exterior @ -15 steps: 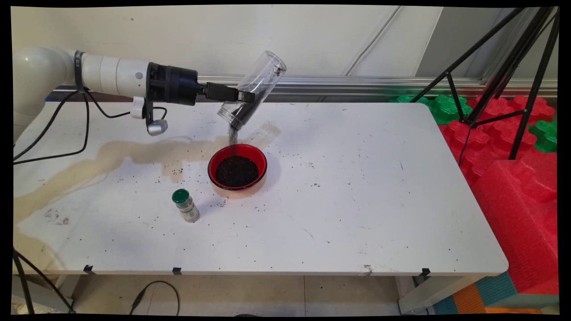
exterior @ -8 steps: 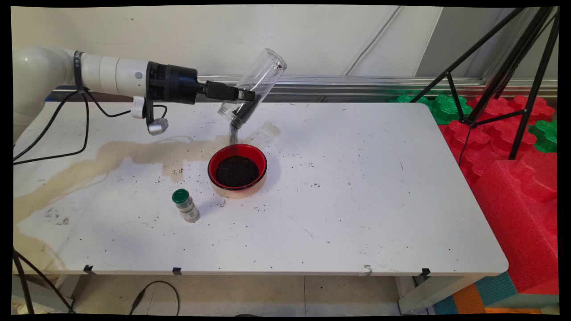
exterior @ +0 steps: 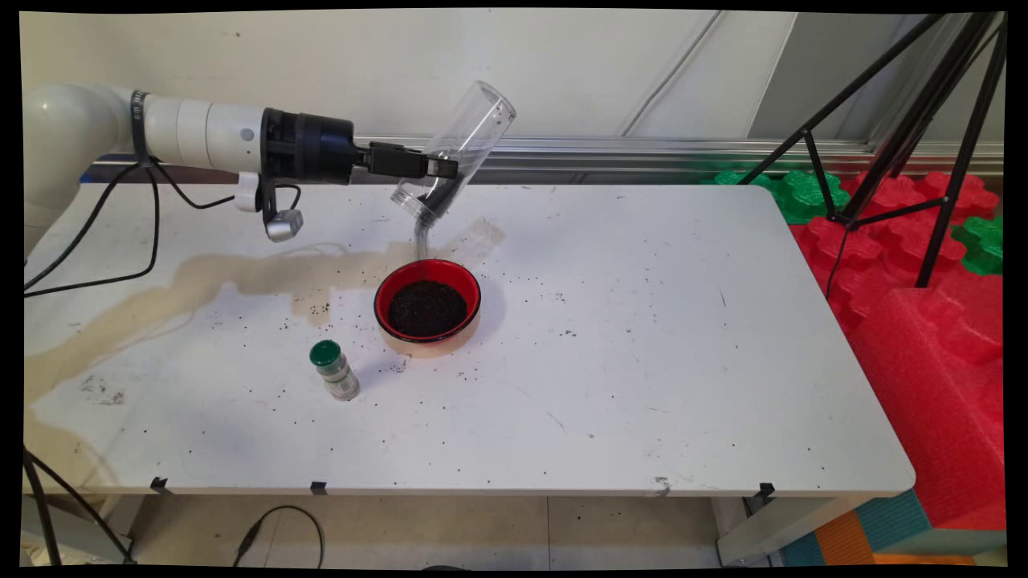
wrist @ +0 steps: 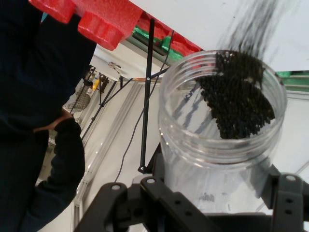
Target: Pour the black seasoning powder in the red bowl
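My gripper is shut on a clear plastic jar, held tilted with its mouth down over a red bowl. Small black grains stream from the jar's mouth into the bowl, which holds a dark heap of them. In the hand view the clear plastic jar sits between the fingers, with black grains sliding out at its rim. A small bottle with a green cap stands on the white table left of and nearer than the bowl.
Spilled black grains and the arm's long tan shadow mark the table left of the bowl. A black tripod and red and green foam blocks stand at the right. In the hand view a person in dark clothing fills the left side.
The jar has tipped steeper and risen slightly. Fewer grains remain in it, and the stream into the bowl goes on.
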